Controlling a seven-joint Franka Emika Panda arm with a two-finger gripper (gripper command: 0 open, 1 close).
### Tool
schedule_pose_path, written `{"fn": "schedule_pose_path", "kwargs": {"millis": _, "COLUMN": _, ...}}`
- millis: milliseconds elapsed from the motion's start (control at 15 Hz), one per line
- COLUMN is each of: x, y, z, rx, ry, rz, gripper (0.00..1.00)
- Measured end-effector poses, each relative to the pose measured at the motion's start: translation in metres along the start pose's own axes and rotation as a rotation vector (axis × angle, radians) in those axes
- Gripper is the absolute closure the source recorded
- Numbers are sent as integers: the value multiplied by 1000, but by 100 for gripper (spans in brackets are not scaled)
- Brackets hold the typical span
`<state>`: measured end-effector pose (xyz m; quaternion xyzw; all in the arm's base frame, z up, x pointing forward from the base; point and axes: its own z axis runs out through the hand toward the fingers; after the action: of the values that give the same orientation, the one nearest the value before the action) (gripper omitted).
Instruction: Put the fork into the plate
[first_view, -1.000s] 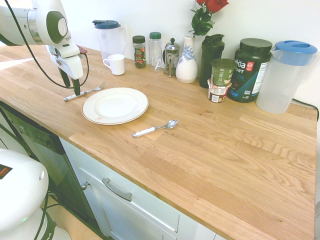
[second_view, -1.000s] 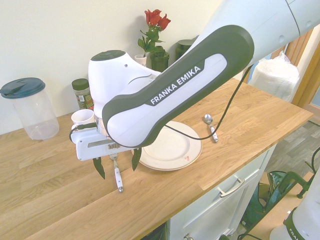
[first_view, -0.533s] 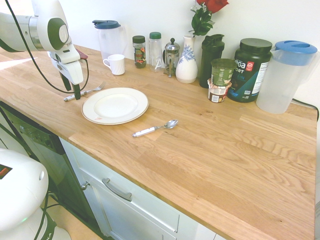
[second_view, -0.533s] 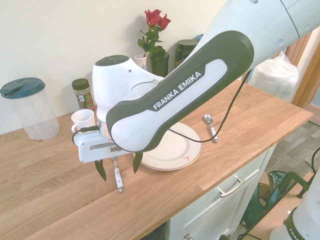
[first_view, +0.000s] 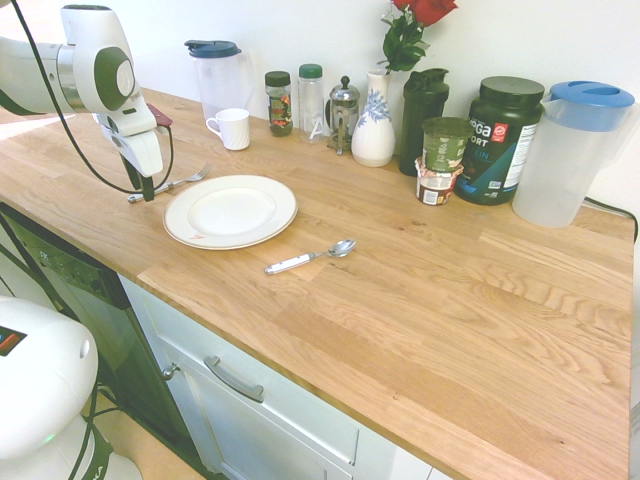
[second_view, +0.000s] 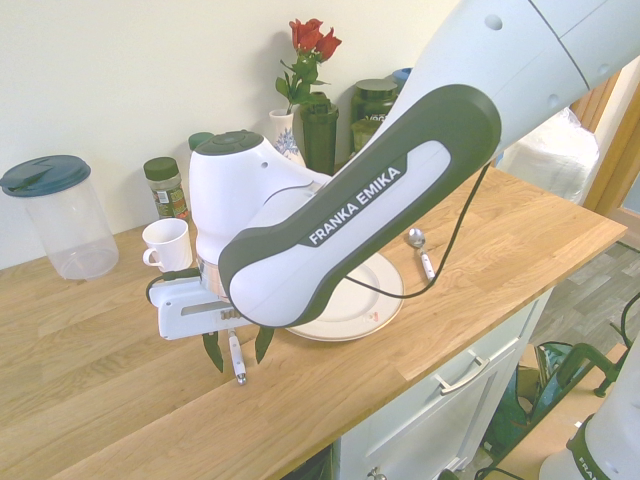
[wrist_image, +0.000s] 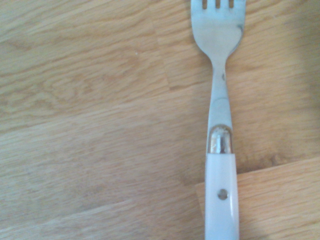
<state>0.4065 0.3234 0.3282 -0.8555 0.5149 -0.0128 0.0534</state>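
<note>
Kitchen, one wooden counter (first_view: 400, 300) running along a pale wall, one white drawer front (first_view: 270, 390) showing below. One gripper (second_view: 238, 362) hanging low over the counter, its two dark fingers standing apart, one to each side of the one fork (second_view: 236, 358); jaws fairly wide, nothing gripped. Fork lying on the wood just beside the one plate (first_view: 231, 212), not on it; wrist view showing its white handle, one rivet and metal tines. One spoon (first_view: 311, 257) lying near the plate, on the side away from the fork.

Toward the wall, counting: two lidded pitchers, one with a dark blue lid (first_view: 220, 85), one with a bright blue lid (first_view: 570, 155); one white mug (first_view: 230, 129); one green-lidded spice jar (second_view: 166, 190); one clear bottle (first_view: 311, 105); one small press pot (first_view: 343, 115); one vase (first_view: 374, 125) holding red roses (second_view: 315, 38); one dark shaker (first_view: 422, 120); two small tubs (first_view: 443, 162), stacked; one big dark tub (first_view: 502, 140).
</note>
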Motion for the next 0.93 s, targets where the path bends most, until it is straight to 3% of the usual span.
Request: {"fn": "schedule_pose_path", "kwargs": {"millis": 933, "x": 10, "y": -2, "z": 5, "rx": 19, "ry": 10, "rz": 17, "gripper": 100}}
